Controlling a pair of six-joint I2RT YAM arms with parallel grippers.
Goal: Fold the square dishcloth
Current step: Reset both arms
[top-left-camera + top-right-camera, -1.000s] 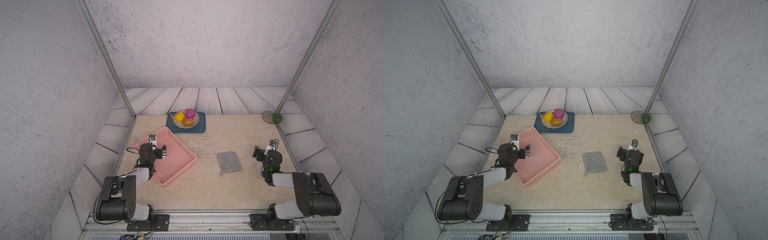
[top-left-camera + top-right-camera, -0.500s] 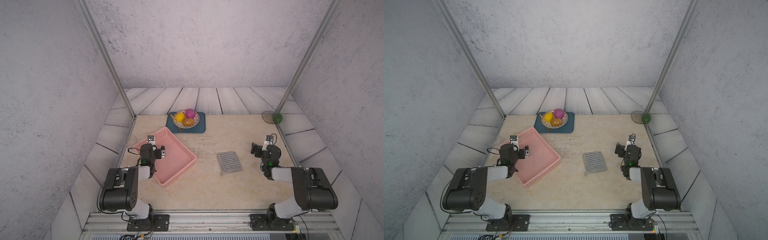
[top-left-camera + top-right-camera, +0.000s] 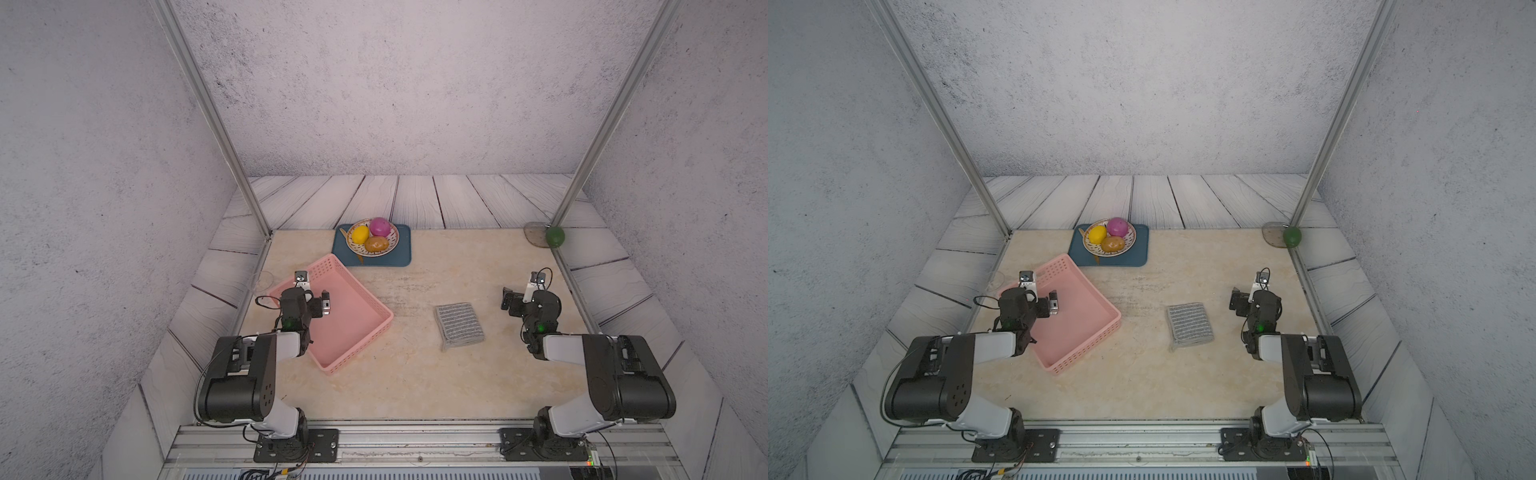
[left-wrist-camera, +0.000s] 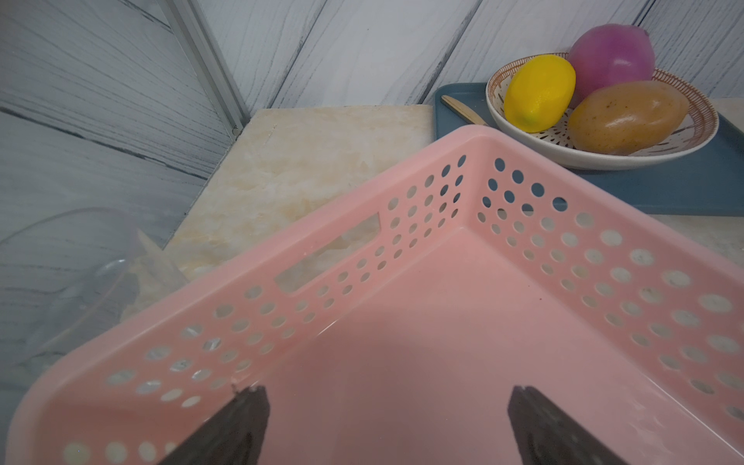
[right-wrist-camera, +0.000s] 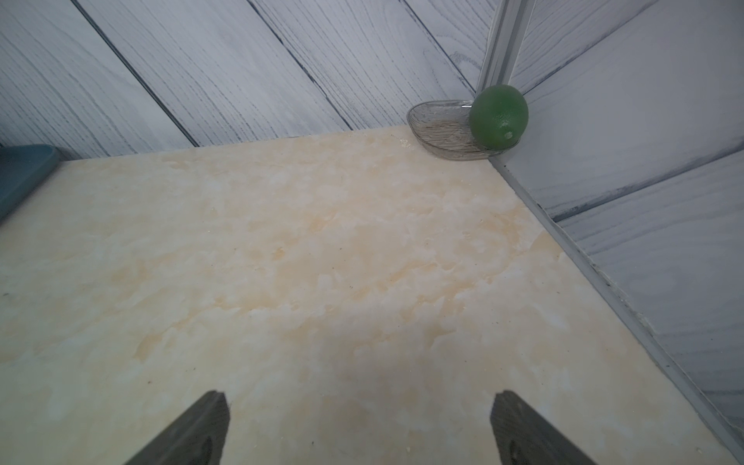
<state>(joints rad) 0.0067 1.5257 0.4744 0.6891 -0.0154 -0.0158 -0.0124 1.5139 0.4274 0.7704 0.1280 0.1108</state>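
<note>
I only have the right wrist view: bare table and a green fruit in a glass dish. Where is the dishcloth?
Observer: Flat on the table, between the arms, the dishcloth lies nearer your right gripper.
Operator: Anything touching it?
Observer: No, nothing is on it or against it.
Operator: And the left gripper?
Observer: Over the pink basket, fingers open, holding nothing.

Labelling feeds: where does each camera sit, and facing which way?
Top views: high above the robot's base, looking down; left arm, right arm, the square dishcloth show.
Left wrist: on the left arm, facing into the pink basket; open jaws show.
Right wrist: on the right arm, facing the green fruit; open jaws show.
Shared: both wrist views catch the blue tray.
</note>
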